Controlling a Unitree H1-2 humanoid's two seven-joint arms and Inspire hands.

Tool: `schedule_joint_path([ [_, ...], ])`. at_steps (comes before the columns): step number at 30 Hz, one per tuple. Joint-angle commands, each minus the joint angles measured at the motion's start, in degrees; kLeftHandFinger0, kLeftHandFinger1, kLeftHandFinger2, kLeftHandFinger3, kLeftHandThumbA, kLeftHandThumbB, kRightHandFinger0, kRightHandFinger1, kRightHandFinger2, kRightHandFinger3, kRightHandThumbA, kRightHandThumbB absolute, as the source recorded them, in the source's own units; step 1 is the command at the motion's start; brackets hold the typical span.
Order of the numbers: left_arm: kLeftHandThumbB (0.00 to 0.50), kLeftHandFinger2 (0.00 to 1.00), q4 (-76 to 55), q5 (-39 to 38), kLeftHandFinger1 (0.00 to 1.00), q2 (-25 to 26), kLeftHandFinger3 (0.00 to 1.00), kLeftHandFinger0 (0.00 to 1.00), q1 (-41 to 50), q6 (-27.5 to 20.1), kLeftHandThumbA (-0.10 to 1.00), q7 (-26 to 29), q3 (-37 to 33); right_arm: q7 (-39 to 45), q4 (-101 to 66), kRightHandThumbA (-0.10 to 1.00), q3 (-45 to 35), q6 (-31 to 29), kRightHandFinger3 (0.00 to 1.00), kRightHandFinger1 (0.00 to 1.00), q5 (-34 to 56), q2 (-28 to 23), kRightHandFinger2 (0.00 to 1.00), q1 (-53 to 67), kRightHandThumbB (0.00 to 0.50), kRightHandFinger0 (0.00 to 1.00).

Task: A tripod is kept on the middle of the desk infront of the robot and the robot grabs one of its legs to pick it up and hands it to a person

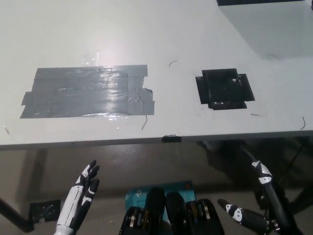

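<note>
No tripod shows anywhere on the white desk (161,39). My black right hand (257,205) hangs low at the bottom right, below the desk's front edge, fingers spread and holding nothing. My white left hand (80,193) rests at the bottom left, also under the desk edge, open with straight fingers.
A wide patch of grey tape (88,92) lies on the left half of the desk. A small black tape square (224,88) marks the right half. The edge of a dark object shows at the far right corner. A blue item (159,192) lies on the floor below.
</note>
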Motion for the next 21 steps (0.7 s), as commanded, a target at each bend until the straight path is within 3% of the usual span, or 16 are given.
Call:
schedule_joint_path([
  [1, 0.055, 1.00, -1.94, 0.63, 1.00, 0.51, 1.00, 1.00, 1.72, -2.75, 0.97, 1.00, 0.06, 0.36, 5.18, 0.83, -3.77, -7.47, 1.00, 1.00, 8.15, 3.34, 1.00, -0.81, 0.300, 1.00],
  [11, 0.065, 1.00, -1.97, 0.07, 1.00, 0.37, 1.00, 1.00, 0.78, -2.23, 0.94, 0.92, 0.48, 3.71, 8.02, 0.81, -6.45, -7.94, 1.00, 1.00, 9.22, 4.77, 1.00, -2.01, 0.321, 1.00],
  [21, 0.069, 1.00, -2.14, -0.29, 1.00, 0.48, 1.00, 1.00, -0.33, -2.12, 0.94, 0.97, 0.91, 4.79, 7.35, 0.77, -7.55, -7.97, 1.00, 1.00, 7.46, 5.37, 1.00, -2.84, 0.300, 1.00],
])
